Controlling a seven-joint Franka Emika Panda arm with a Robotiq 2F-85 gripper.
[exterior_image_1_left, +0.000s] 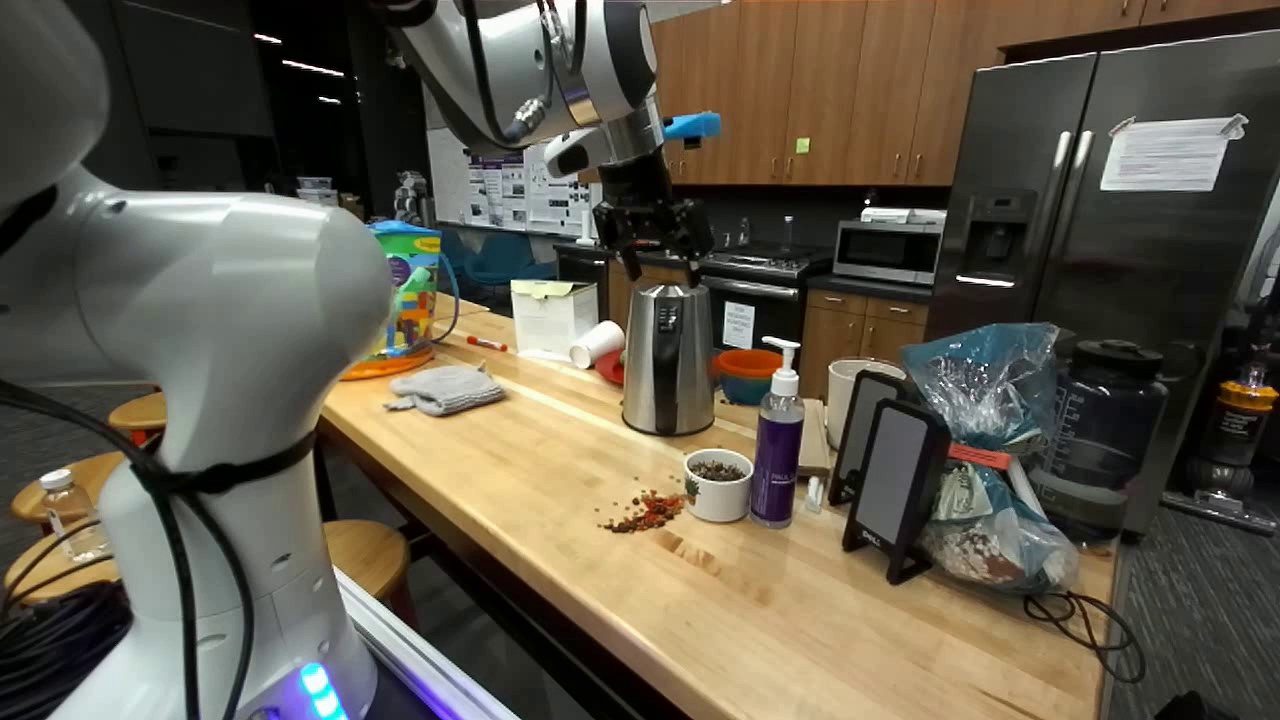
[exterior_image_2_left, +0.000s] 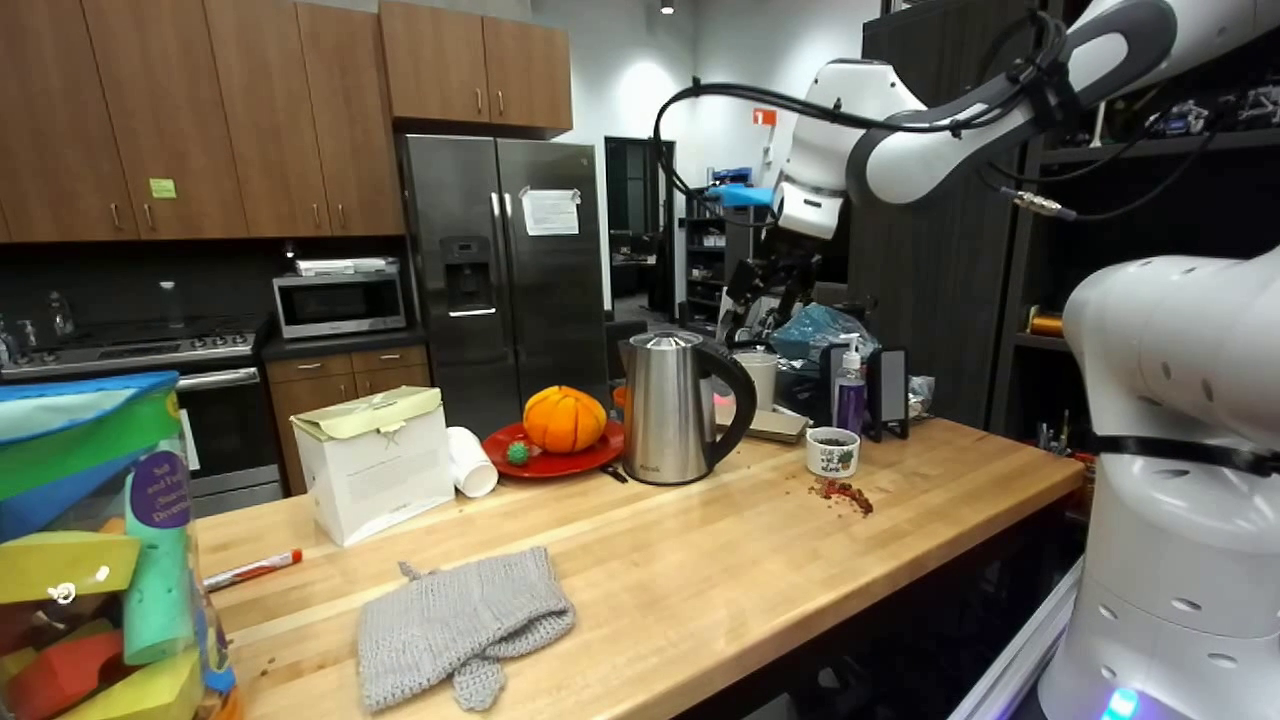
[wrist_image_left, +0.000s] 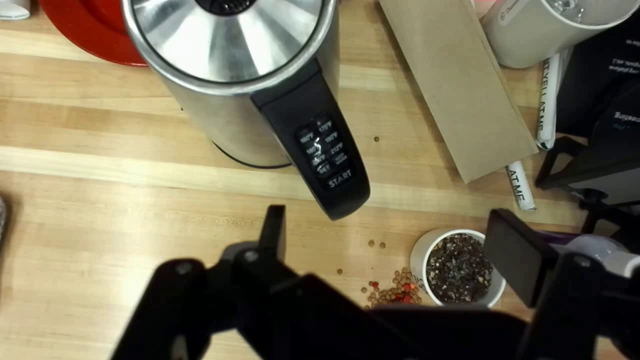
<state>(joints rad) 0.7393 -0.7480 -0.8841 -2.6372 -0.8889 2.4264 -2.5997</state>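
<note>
- Kitchen area: wooden cabinets (exterior_image_1_left: 780, 90) and a dark fridge (exterior_image_1_left: 1050, 240) stand beyond a wooden table (exterior_image_2_left: 640, 580) in both exterior views.
- Steel kettle (exterior_image_2_left: 665, 415) is upright on the table, beside a red plate (exterior_image_2_left: 500, 455) bearing a small pumpkin (exterior_image_2_left: 565, 420).
- Gripper (wrist_image_left: 397, 240) hangs above the table, near the kettle's black handle (exterior_image_2_left: 745, 400); jaws wide apart, nothing clamped, no contact with the kettle noted.
- Also on the table: a white cup (exterior_image_1_left: 718, 500) of dark, crumbly matter, scattered red and brown bits (exterior_image_1_left: 650, 512), and a pump bottle (exterior_image_1_left: 777, 455) just beside the cup.
- Handling, as judged: body rigid, smooth and probably slippery; weight moderate, more if filled. The round body looks broad for a secure grip.
- Advised hold: middle of the handle, one finger each side, clear of the button panel (wrist_image_left: 325, 145).
- Not verifiable: fill level, the steel being opaque. Lid is cut off in the wrist view; the kettle screens most of the plate (exterior_image_1_left: 610, 367) in an exterior view.
</note>
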